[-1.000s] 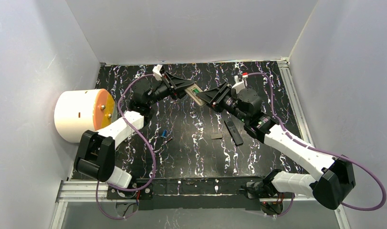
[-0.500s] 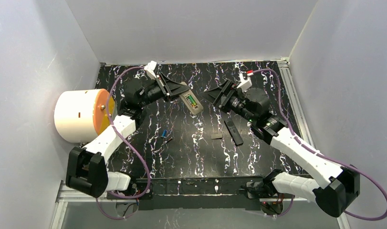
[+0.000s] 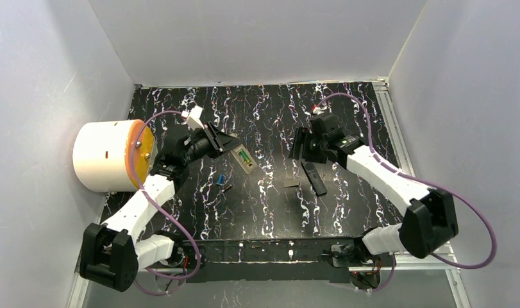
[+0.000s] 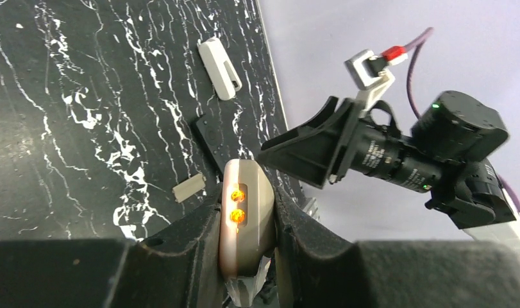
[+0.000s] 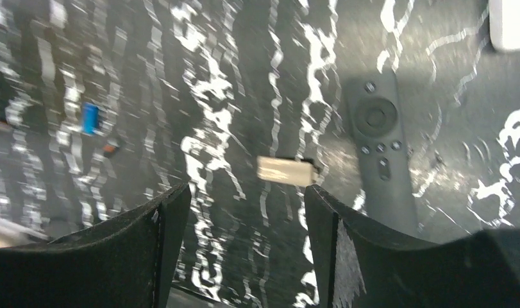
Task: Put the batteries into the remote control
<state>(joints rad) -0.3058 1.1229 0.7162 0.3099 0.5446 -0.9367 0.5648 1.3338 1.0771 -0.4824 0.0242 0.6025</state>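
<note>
Toward the arm bases from the black remote [image 3: 315, 178] and well off to its left, on the black marbled table [image 3: 257, 212]: a dark battery [image 3: 227, 188] lying flat, with a blue battery [image 3: 222, 180] just beyond it. Close together, contact between the two too small to tell, both loose.

Just left of the black remote's middle: a small grey-beige battery cover [image 3: 291, 184], flat on the table, very near the remote. Black remote itself flat and buttons-up, slanted, far end leaning left.

Farther out, left of the black remote's far end: a beige remote [image 3: 244, 158], held clear of the table, open compartment facing up, a green battery [image 3: 243, 156] seated inside. Clenched on one end of that beige remote from both sides: the left gripper [image 4: 245, 212]. Two orange glints on the remote's face between the fingers in the left wrist view.

Over the black remote's far end: the right gripper [image 5: 244, 190], fingers spread wide, grasping nothing, only table and the battery cover showing past the gap.

Far to the left of the black remote, at the table's edge: a white drum [image 3: 103, 157] with an orange end face.

Past the black remote from the left wrist's side: a white oblong piece [image 4: 220, 59], flat on the table.
</note>
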